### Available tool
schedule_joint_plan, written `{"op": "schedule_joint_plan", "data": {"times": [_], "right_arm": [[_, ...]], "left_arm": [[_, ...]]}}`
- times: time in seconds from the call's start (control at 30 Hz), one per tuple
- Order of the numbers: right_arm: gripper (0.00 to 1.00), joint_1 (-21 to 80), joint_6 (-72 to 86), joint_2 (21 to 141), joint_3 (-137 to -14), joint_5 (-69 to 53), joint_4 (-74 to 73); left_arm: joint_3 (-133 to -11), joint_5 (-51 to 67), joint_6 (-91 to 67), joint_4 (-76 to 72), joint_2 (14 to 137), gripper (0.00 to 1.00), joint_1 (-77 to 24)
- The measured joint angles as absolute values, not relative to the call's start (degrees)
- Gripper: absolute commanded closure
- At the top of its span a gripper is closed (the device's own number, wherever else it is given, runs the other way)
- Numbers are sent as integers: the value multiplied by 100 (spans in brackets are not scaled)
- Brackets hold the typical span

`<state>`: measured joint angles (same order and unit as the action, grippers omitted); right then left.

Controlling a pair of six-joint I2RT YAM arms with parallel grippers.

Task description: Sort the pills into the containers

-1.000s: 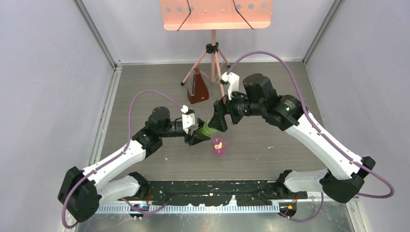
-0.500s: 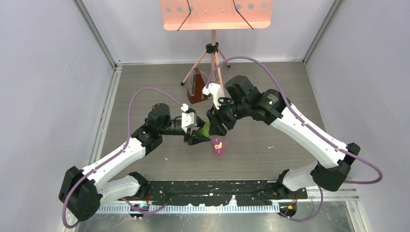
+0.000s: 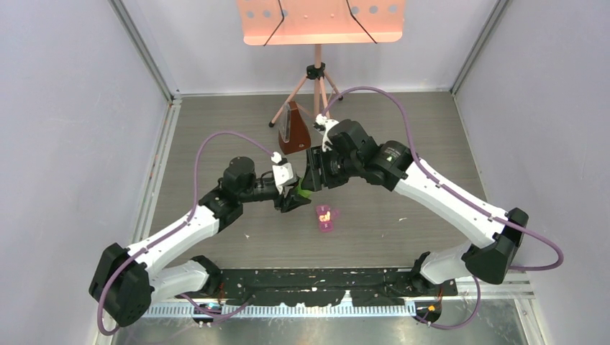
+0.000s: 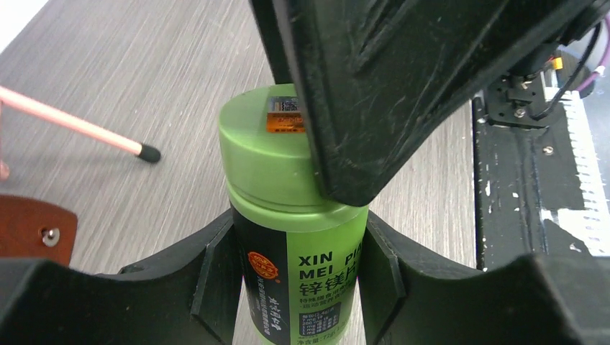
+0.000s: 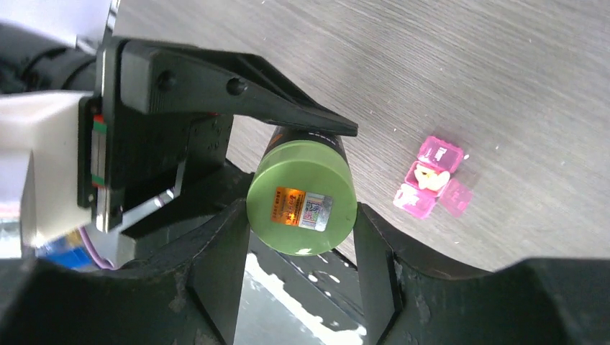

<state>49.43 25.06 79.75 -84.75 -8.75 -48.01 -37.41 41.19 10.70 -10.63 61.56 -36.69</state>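
"Where did the pill box (image 3: 326, 218) lie?"

"Flat on the desk (image 3: 374, 237), nearer than both pincers and touching neither, just to the right of the left pincer (image 3: 295, 199)."

"And what was in it?"

"The right wrist view showed three compartments in a row. The middle one held the orange-yellow pills (image 5: 430, 175), and one lid lay flipped open to the side. What the other two held could not be told."

"Which way did it run?"

"Seen from above, its long axis ran roughly near to far, a little slanted."

"What had the pincers got?"

"The left pincer was clamped on the body of a green bottle (image 4: 295, 273). The right pincer (image 5: 301, 212) had a finger against each side of the cap (image 5: 302, 194) and was closed about it. The bottle lay slanted between them, cap end toward the right arm."

"And beyond?"

"A brown wedge-shaped object (image 3: 293, 135) stood farther back, with a pink tripod stand (image 3: 316, 86) behind it."
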Motion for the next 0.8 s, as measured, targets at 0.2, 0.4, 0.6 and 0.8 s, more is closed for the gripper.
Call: {"op": "schedule_joint_plan", "data": {"times": [0.2, 0.4, 0.6, 0.8], "right_arm": [[61, 5194, 4016, 8027, -8066, 95, -4311], [23, 5231, 4488, 8259, -8025, 399, -4080], [18, 5201, 3881, 8534, -8143, 342, -4169], [11, 5072, 2906, 8294, -8149, -91, -4193]], "left_arm": [[-3566, 3590, 1061, -1107, 6226, 100, -3662], [-3376, 3199, 1063, -1406, 6224, 100, -3636], [-3166, 3319, 875, -2080, 6180, 100, -3590], [-3124, 3857, 681, -2248, 6180, 100, -3503]]}}
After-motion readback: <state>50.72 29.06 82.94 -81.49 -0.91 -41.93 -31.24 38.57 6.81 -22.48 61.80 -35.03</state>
